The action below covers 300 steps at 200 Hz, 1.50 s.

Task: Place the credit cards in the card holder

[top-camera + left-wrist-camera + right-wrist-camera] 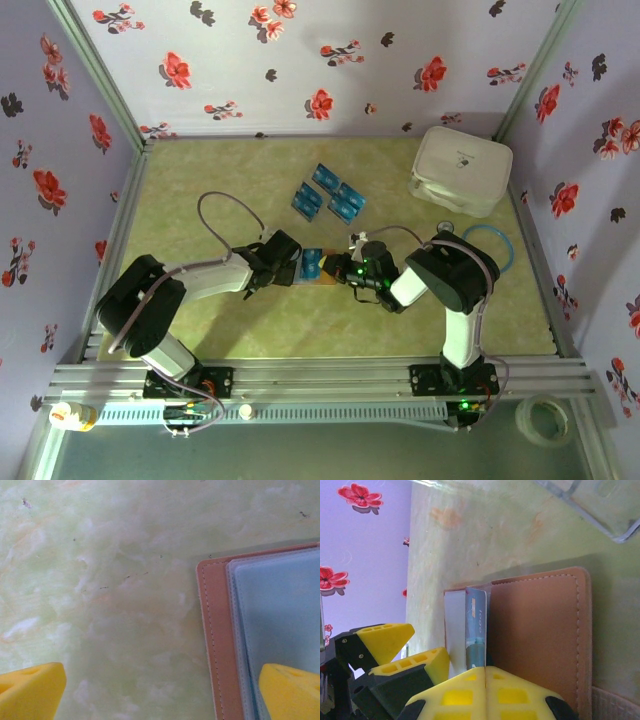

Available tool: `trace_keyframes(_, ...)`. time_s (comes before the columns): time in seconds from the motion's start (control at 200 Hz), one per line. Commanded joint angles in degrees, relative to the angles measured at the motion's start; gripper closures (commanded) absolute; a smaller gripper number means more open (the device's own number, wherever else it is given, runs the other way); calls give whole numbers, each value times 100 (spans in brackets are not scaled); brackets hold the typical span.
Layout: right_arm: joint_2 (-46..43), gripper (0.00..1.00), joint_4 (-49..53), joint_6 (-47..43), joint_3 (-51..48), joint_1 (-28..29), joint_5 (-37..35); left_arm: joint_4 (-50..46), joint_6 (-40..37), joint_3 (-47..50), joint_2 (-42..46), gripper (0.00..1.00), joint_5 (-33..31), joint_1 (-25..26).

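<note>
The brown card holder (322, 268) lies open on the green mat between both grippers. My right gripper (485, 677) is shut on a blue credit card (476, 620), which lies nearly flat on the holder's clear sleeves (454, 625) beside the brown cover (540, 630). My left gripper (162, 692) is open, with one yellow finger (290, 692) over the holder's sleeves (280, 610) and the other (30, 690) over the bare mat. The holder's stitched brown edge (215, 645) runs between them. Several more blue credit cards (330, 193) lie in a cluster farther back.
A big white rounded box (462, 170) stands at the back right, with a blue ring (490, 245) in front of it. Floral walls close the mat on three sides. A tape roll (541, 420) sits off the table at the near right.
</note>
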<state>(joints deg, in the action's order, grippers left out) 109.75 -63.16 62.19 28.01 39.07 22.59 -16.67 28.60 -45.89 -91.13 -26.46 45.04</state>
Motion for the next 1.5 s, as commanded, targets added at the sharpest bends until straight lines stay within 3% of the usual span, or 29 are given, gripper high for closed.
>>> trace_keyframes(0.0,46,100,133,-13,-75,48,111,-173,87,168,-11,0,-160,32)
trace_keyframes(1.495,-41,100,1118,-341,238,48,410,-111,102,217,7,0,-163,32)
